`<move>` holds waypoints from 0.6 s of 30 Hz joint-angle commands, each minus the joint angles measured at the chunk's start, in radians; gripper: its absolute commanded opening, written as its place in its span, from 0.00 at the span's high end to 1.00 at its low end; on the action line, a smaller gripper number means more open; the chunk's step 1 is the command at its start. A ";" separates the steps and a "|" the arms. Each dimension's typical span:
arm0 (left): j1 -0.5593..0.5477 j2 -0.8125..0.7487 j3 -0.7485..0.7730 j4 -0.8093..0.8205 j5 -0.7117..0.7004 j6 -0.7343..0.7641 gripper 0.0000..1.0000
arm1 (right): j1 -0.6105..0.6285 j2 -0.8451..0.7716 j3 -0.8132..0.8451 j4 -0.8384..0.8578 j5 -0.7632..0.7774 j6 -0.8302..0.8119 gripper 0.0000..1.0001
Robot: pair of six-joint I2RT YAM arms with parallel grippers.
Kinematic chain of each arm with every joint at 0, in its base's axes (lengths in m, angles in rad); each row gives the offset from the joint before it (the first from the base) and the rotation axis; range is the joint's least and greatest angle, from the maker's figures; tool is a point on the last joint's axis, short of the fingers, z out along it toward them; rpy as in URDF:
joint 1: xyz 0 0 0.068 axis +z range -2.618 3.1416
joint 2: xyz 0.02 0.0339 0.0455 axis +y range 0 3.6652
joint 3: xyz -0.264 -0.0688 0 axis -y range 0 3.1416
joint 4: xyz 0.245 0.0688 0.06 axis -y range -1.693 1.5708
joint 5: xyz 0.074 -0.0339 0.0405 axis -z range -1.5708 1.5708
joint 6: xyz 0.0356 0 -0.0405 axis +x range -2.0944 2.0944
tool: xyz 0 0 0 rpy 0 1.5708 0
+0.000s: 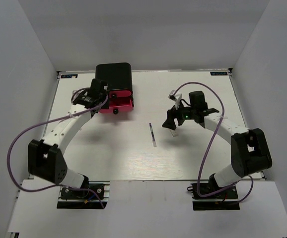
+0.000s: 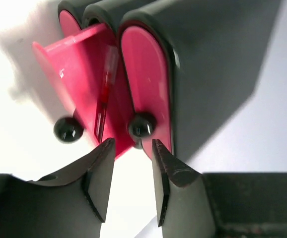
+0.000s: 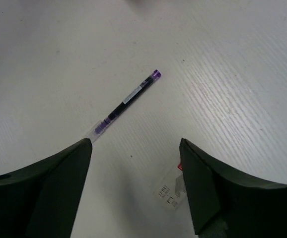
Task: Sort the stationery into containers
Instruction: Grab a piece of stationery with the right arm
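The containers [image 1: 113,78] are pink-red drawers in a black box at the back left. One drawer [image 1: 118,103] is pulled out, and a thin red pen [image 2: 104,96] lies inside it. My left gripper [image 1: 100,95] is open just in front of the drawer knobs [image 2: 142,125], with nothing between its fingers [image 2: 100,173]. A thin dark pen [image 1: 152,134] with a purple cap [image 3: 155,75] lies loose mid-table. My right gripper [image 3: 134,144] hangs open above the table. A small white block [image 3: 169,191] sits below it, partly hidden by the right finger.
A second black knob [image 2: 68,130] shows on a closed drawer. White walls close in the table [image 1: 133,163] on three sides. Purple cables loop beside both arms.
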 commanded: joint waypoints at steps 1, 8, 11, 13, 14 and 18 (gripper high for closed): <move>-0.010 -0.171 -0.049 -0.020 -0.033 0.069 0.54 | 0.070 0.043 0.060 -0.006 0.047 0.046 0.26; -0.010 -0.450 -0.262 -0.089 -0.076 0.177 0.61 | 0.218 0.177 0.157 -0.018 0.292 0.173 0.46; -0.010 -0.524 -0.353 -0.140 -0.067 0.201 0.50 | 0.271 0.212 0.180 -0.013 0.424 0.238 0.46; -0.010 -0.597 -0.417 -0.167 -0.056 0.202 0.44 | 0.301 0.227 0.187 -0.018 0.475 0.263 0.46; -0.010 -0.620 -0.437 -0.177 -0.045 0.202 0.40 | 0.311 0.235 0.192 -0.019 0.547 0.287 0.47; -0.010 -0.722 -0.537 -0.189 -0.009 0.202 0.36 | 0.349 0.260 0.192 -0.024 0.624 0.284 0.48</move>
